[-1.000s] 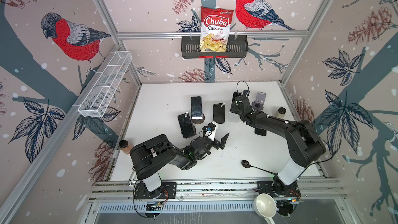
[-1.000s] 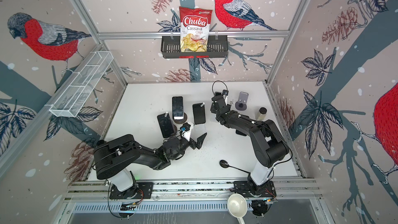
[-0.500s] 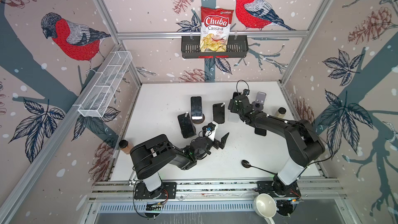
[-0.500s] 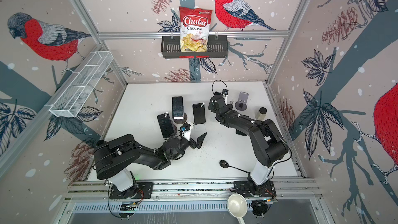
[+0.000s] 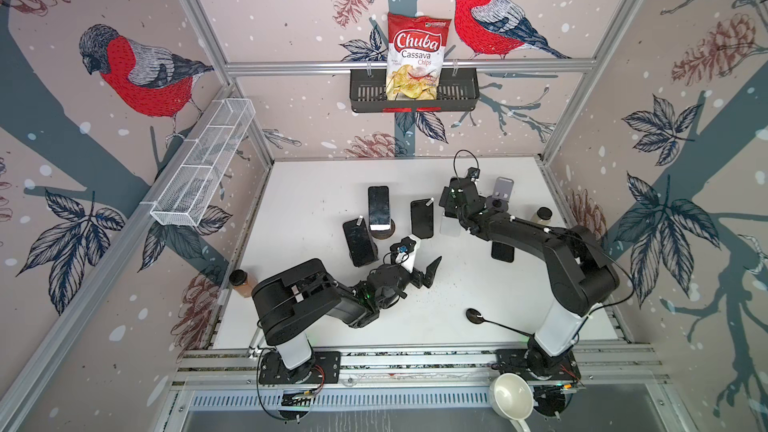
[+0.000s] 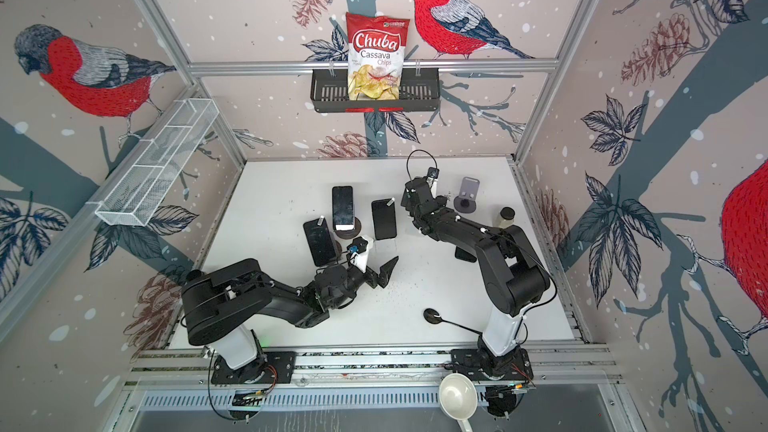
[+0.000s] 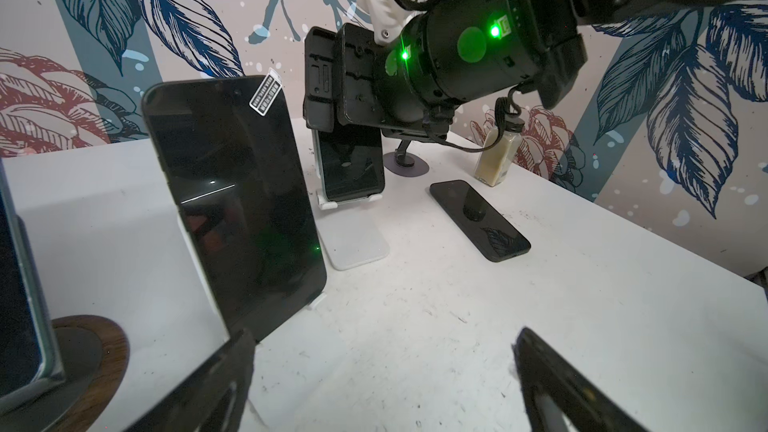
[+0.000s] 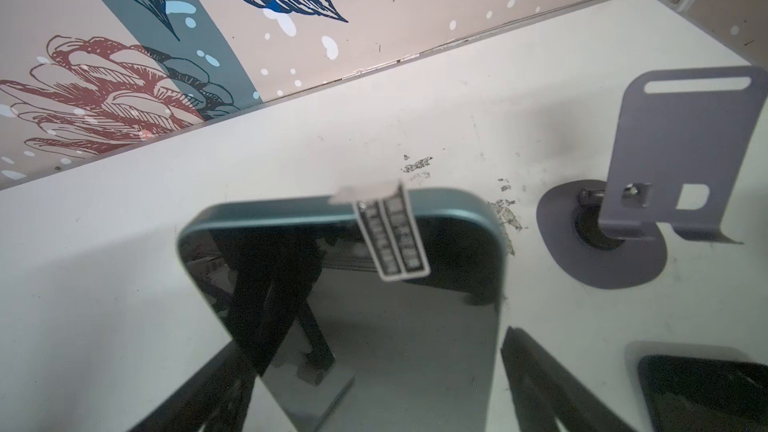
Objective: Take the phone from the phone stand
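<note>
Jaws of right gripper (image 8: 374,338) have widened; phone (image 8: 332,317) stands between them.

Bright even light, soft shadows (wrist views dimmer)

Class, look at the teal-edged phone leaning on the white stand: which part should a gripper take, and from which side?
Likely best: pinch the teal-edged phone across its long side edges near the top, from above. It leans back on the white stand, foot in the lip, so the upper sides stand clear.
</note>
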You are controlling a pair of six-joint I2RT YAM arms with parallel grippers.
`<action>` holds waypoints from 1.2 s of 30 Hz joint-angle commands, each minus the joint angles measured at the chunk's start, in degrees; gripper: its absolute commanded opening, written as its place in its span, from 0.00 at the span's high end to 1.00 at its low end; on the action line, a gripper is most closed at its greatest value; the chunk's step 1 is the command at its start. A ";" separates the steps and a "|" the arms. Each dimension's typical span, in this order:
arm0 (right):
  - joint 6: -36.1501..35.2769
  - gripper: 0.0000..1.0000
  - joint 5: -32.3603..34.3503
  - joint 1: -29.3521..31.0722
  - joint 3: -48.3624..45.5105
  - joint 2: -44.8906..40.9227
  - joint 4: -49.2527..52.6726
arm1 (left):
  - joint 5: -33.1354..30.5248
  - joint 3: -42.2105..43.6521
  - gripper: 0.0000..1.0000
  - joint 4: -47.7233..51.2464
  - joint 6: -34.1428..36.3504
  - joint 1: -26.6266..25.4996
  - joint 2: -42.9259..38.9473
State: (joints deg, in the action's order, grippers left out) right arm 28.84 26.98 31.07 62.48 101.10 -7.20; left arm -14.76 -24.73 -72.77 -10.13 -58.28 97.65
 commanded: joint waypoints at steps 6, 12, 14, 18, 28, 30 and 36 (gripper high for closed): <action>0.60 0.19 2.38 0.13 0.00 -0.45 -1.15 | 0.79 0.08 0.04 -2.11 0.37 0.27 0.21; 0.25 0.24 2.37 0.13 -0.51 -1.03 -1.86 | 0.79 0.37 0.04 -2.43 0.15 0.27 0.18; -0.14 0.26 2.24 0.22 -0.43 -1.21 -1.94 | 0.76 0.39 0.04 -2.44 0.15 0.27 0.19; -0.75 0.27 2.21 0.39 -0.25 -1.78 -1.68 | 0.80 0.39 0.04 -2.46 0.12 0.36 0.23; -2.64 0.27 1.93 0.61 -0.52 -4.27 -1.37 | 0.96 0.47 0.04 -2.82 0.04 0.36 0.16; -3.08 0.27 1.77 0.57 -0.69 -5.04 -1.07 | 0.92 0.56 0.04 -2.77 0.05 0.36 0.09; -4.47 0.27 -0.30 0.48 -1.74 -7.70 0.11 | 0.80 0.70 0.04 -2.82 0.04 0.36 -0.11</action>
State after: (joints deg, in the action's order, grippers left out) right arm 25.52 27.53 31.46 60.95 94.63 -6.37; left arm -13.93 -24.21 -72.97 -10.17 -57.95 97.80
